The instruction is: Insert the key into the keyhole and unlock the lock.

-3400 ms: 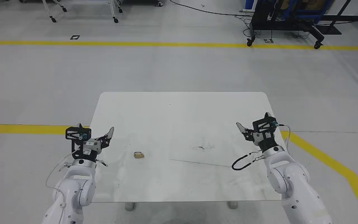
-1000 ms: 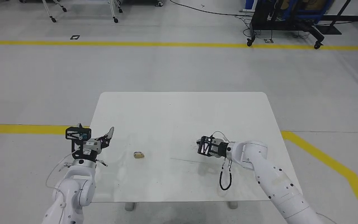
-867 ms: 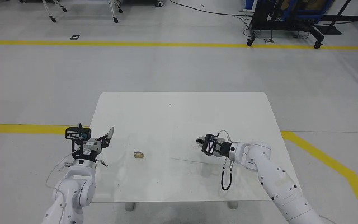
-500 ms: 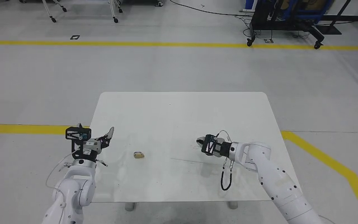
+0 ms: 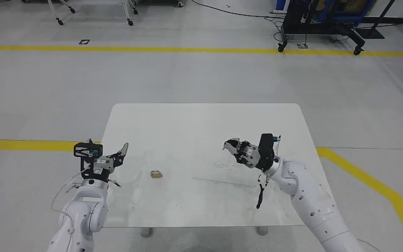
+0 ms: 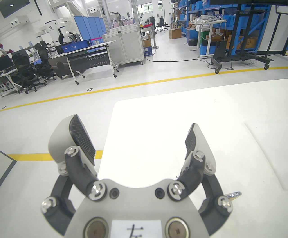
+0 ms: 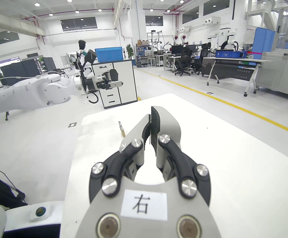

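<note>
A small brass padlock (image 5: 157, 174) with a silver shackle lies flat on the smooth white rectangular table (image 5: 201, 126), in its left half near the robot. Its long axis runs left to right, the shackle end away from the right gripper (image 7: 151, 117). That gripper hangs above the table's right half, its ribbed black pads pinching a thin metal key (image 7: 149, 140) seen edge-on. The left gripper (image 6: 135, 126), at the table's left edge, is spread wide.

White table (image 5: 201, 120) dead centre on a glossy pale floor (image 5: 189, 75). Beyond its far edge, a yellow line (image 5: 126, 48) runs straight across. Past that, off the far right corner, a black wheeled stand (image 5: 324, 28). Blue shelving (image 6: 225, 22) behind it, office chairs (image 6: 24, 67) off the far left, ceiling lights (image 7: 76, 10) blazing overhead.
</note>
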`<state>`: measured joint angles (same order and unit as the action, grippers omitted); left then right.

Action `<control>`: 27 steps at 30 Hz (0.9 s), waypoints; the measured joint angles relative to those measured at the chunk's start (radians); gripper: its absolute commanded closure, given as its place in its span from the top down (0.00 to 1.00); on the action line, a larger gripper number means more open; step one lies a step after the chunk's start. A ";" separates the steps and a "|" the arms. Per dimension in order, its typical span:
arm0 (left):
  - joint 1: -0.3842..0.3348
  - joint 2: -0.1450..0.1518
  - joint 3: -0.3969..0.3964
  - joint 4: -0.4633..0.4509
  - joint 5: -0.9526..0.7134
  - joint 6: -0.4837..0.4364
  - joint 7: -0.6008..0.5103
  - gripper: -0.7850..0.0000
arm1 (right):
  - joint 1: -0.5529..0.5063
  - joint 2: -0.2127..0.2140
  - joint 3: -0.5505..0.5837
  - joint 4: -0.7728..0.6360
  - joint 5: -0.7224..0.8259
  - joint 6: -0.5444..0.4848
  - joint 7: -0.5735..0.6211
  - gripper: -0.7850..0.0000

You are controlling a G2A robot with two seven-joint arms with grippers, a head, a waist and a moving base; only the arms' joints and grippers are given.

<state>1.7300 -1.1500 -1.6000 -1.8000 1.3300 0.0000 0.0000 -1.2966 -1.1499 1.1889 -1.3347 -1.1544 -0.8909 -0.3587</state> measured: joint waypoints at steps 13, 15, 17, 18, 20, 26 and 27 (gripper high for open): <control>-0.039 -0.011 0.039 0.016 -0.062 -0.118 0.005 1.00 | -0.003 -0.001 -0.002 -0.002 0.002 0.005 -0.003 0.00; -0.070 -0.015 0.056 0.045 -0.263 -0.230 -0.018 1.00 | -0.009 -0.007 -0.019 0.010 0.062 -0.033 -0.027 0.00; -0.110 -0.017 0.080 0.081 -0.440 -0.325 -0.072 1.00 | 0.005 -0.015 -0.045 0.048 0.159 -0.102 -0.053 0.00; -0.130 -0.019 0.095 0.095 -0.501 -0.356 -0.098 1.00 | 0.015 -0.020 -0.060 0.066 0.195 -0.118 -0.062 0.00; -0.176 -0.025 0.139 0.128 -0.638 -0.410 -0.155 1.00 | 0.035 -0.035 -0.107 0.096 0.274 -0.124 -0.093 0.00; -0.264 -0.032 0.209 0.187 -0.885 -0.464 -0.333 1.00 | 0.081 -0.049 -0.240 0.121 0.502 -0.121 -0.172 0.00; -0.262 -0.032 0.208 0.186 -0.878 -0.463 -0.323 1.00 | 0.084 -0.048 -0.246 0.119 0.522 -0.121 -0.176 0.00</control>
<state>1.4679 -1.1819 -1.3918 -1.6135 0.4518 -0.4635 -0.3225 -1.2127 -1.1980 0.9429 -1.2162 -0.6325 -1.0122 -0.5351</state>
